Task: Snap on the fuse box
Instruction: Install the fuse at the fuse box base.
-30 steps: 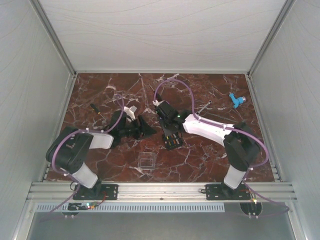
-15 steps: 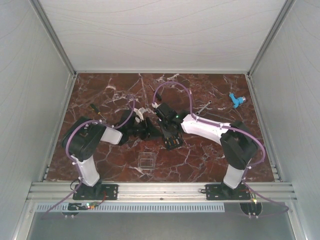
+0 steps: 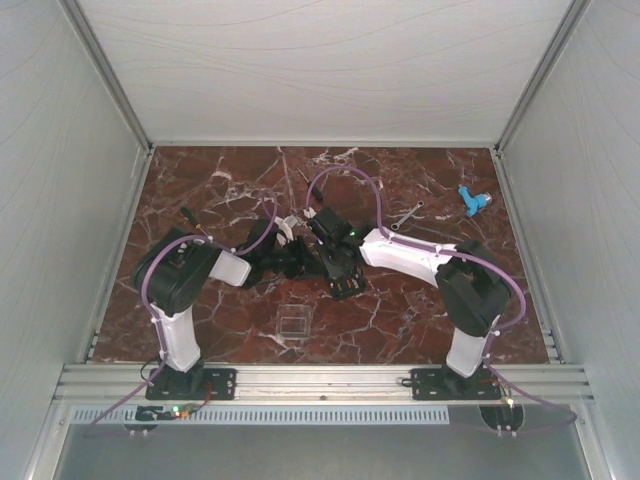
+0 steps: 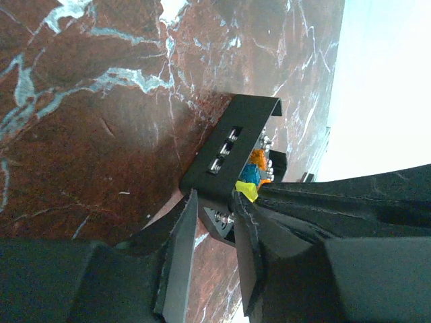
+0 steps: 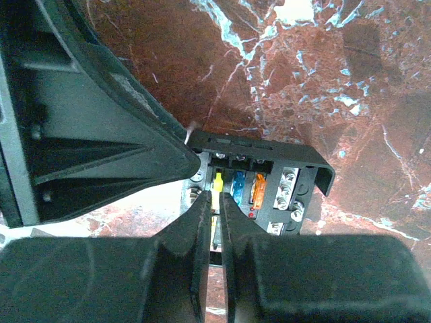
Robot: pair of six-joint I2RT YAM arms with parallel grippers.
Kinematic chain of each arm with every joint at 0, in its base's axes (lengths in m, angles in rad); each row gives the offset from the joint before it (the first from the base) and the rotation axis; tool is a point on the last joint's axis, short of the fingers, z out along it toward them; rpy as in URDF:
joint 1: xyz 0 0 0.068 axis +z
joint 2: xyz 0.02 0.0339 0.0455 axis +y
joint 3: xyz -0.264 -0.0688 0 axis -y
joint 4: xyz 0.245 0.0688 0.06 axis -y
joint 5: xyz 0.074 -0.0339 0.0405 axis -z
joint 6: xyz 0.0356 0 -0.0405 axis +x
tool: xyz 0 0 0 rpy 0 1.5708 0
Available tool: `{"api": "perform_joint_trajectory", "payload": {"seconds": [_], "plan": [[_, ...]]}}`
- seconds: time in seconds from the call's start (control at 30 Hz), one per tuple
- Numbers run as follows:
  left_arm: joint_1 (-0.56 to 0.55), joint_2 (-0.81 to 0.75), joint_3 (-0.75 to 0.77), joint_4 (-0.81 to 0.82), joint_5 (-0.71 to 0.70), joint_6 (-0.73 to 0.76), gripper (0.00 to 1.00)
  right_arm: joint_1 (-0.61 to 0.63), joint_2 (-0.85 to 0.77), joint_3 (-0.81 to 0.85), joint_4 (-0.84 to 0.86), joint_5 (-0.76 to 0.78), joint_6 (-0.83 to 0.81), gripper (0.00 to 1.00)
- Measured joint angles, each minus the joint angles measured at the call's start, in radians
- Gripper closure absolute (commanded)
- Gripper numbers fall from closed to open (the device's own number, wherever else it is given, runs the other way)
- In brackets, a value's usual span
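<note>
At yellow fuse in fuse box (image 5: 269, 151) with right end effector (image 5: 214, 205), straddling box with left end effector (image 4: 214, 205), grip unclear — clear lid (image 3: 292, 322) yet to snap on.

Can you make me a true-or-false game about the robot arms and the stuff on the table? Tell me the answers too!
1. The left gripper and the right gripper meet at the fuse box. True.
2. The clear lid is on the fuse box. False: it lies by itself on the table, nearer the arm bases.
3. The fuse box holds yellow, blue and orange fuses. True.
4. The left gripper holds the blue thing. False: it lies at the table's far right, away from both arms.
5. The right gripper is spread wide. False: it is nearly shut, at the yellow fuse.
</note>
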Motion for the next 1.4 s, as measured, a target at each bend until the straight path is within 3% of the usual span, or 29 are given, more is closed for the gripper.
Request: {"api": "perform_joint_trajectory", "payload": {"seconds": [0.37,0.93,1.03,1.13,1.4], "plan": [[-0.004,0.013,0.000,0.023,0.008,-0.014,0.86,0.000,0.017,0.007,-0.014,-0.007,0.007,1.00],[-0.015,-0.065,-0.082,0.039,-0.020,-0.027,0.91,-0.017,0.002,-0.018,0.006,-0.029,0.024,1.00],[-0.020,-0.097,-0.118,0.035,-0.023,-0.031,0.88,-0.017,-0.002,-0.024,0.012,-0.040,0.024,1.00],[-0.028,-0.115,-0.135,0.032,-0.024,-0.035,0.80,-0.017,-0.007,-0.032,0.020,-0.045,0.024,1.00],[-0.031,-0.123,-0.088,-0.024,-0.060,-0.017,0.66,-0.017,-0.030,-0.062,0.050,-0.053,0.025,1.00]]}}
